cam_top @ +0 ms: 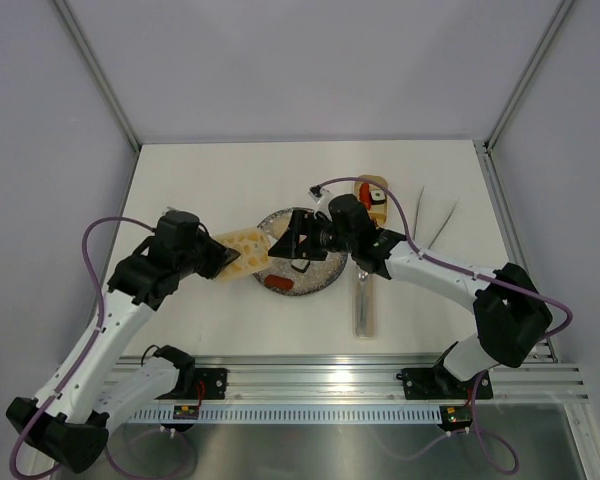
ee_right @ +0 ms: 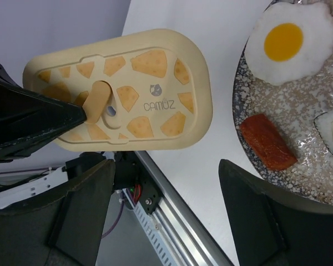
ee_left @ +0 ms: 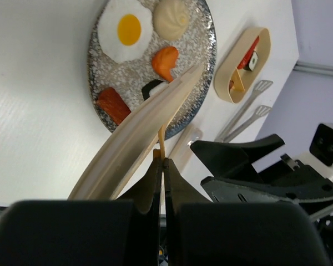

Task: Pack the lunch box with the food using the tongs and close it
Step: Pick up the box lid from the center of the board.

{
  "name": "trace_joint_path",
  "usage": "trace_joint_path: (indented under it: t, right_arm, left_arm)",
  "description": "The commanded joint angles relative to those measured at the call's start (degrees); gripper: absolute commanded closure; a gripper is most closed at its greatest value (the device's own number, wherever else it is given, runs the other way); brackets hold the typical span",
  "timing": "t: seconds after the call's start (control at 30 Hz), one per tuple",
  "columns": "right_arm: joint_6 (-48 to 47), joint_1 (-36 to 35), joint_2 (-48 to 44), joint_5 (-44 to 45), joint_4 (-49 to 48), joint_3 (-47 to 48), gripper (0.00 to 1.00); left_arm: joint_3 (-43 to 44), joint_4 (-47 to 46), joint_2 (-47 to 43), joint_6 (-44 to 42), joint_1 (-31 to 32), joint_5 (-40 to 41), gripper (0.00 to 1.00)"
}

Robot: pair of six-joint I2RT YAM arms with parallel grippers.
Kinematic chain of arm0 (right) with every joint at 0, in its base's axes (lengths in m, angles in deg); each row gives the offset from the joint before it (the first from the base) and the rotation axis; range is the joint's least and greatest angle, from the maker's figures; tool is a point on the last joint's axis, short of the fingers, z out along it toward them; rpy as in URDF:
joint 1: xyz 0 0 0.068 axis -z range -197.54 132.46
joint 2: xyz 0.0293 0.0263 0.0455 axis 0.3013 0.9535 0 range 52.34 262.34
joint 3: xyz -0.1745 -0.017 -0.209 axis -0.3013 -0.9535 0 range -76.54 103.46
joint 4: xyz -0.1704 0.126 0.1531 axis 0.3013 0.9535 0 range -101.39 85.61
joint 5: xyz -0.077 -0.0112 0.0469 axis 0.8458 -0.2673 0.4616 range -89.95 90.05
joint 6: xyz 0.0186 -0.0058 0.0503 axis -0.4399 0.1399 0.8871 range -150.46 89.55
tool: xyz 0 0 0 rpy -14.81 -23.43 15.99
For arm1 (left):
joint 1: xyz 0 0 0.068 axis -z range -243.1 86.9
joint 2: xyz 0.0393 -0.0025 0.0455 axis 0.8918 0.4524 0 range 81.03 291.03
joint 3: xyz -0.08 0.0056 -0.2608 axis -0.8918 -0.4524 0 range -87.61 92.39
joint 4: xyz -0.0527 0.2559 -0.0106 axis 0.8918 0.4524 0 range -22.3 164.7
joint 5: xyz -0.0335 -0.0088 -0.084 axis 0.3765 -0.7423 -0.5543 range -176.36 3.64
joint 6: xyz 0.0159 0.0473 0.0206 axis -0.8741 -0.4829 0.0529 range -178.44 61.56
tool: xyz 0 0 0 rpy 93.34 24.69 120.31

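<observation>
My left gripper (ee_left: pixel 162 162) is shut on the small tab of the cream lid (ee_right: pixel 122 91), holding it on edge above the table left of the plate (cam_top: pixel 325 280). In the top view the lid (cam_top: pixel 242 250) hangs to the right of the left gripper (cam_top: pixel 220 256). The right gripper (ee_right: pixel 166 166) is open and empty, facing the lid's patterned face over the plate's left rim (cam_top: pixel 286 246). On the plate lie a fried egg (ee_left: pixel 125 30), a bun (ee_left: pixel 172 18), an orange piece (ee_left: pixel 165 61), a sausage (ee_left: pixel 112 104) and a sushi roll (ee_left: pixel 154 87). The lunch box (cam_top: pixel 372 192) stands open at the back with red food inside. The tongs (cam_top: pixel 435 220) lie to its right.
A long clear cutlery case (cam_top: pixel 365 305) lies right of the plate near the front. The aluminium rail (cam_top: pixel 380 385) runs along the table's near edge. The enclosure walls stand at the back and on both sides.
</observation>
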State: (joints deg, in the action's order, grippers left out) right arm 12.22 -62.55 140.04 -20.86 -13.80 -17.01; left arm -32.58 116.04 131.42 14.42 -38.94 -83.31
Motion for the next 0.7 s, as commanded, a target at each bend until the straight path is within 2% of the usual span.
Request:
trace_joint_path:
  t: [0.0,0.3,0.67]
  right_arm:
    - [3.5,2.1,-2.7,-5.2,-9.2,-1.7,0.16]
    - [7.2,3.4,-0.7,-9.7,-16.7,-2.7,0.14]
    - [8.5,3.4,2.9,-10.7,-20.5,-2.4,0.14]
  left_arm:
    - [4.5,-5.2,0.0,-1.6,-0.3,-5.7,1.00]
    - [7.5,-5.5,0.6,-2.4,-0.3,-8.0,1.00]
    - [7.8,-6.4,-0.3,-1.8,-0.7,-9.3,1.00]
